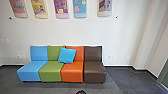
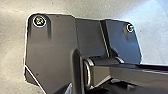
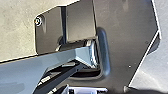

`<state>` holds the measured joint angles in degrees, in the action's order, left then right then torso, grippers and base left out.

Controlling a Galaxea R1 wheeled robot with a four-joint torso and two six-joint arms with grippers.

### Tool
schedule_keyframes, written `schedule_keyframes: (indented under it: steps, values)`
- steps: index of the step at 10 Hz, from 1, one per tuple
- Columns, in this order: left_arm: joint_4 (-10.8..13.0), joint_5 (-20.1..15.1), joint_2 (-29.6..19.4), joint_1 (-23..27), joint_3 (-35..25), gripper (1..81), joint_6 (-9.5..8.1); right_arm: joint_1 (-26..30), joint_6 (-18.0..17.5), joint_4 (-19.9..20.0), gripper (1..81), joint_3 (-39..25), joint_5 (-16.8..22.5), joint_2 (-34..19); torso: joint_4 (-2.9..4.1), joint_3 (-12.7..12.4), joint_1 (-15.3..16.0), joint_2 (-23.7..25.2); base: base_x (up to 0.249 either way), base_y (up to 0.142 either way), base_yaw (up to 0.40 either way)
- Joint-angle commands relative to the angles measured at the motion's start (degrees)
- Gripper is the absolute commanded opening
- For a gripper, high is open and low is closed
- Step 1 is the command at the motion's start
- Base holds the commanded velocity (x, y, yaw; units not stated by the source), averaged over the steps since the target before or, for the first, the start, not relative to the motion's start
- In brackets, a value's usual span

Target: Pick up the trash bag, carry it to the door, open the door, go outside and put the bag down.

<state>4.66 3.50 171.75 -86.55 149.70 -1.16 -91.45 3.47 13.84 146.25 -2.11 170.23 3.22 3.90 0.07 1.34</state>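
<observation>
White flat wall (image 1: 75, 32) backs a blue-green-orange-brown padded sofa (image 1: 71, 72); square blue cushion (image 1: 67, 55) leans below its backrest's upper edge. Trash bag: location undetermined; presumably soft, slippery; grip gathered neck. Pincer state, either arm: cannot be told.

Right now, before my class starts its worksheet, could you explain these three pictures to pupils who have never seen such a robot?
This is a wheeled robot with two arms. The head camera looks forward and down; the other two sit on its wrists and see its own dark plate and jointed bar. Ahead stands a sofa in blue, green, orange and brown, with a blue cushion leaning on its back. Posters hang above. Whether either end effector holds anything, I cannot tell.
</observation>
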Motion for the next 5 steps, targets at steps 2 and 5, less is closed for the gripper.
schedule_keyframes:
  steps: [2,5]
  values:
    - [0.2,-2.9,-0.2,2.6,-0.4,81.1,0.37,1.7,0.6,0.0,81.1,-0.3,3.2,0.0,0.0,0.0,0.0,0.0,0.146,0.0,0.0]
    - [-0.1,-2.9,-0.3,2.4,-0.4,81.1,0.37,1.5,0.6,-0.3,81.1,-0.3,3.2,0.0,0.0,0.0,0.0,0.0,0.13,0.0,0.0]
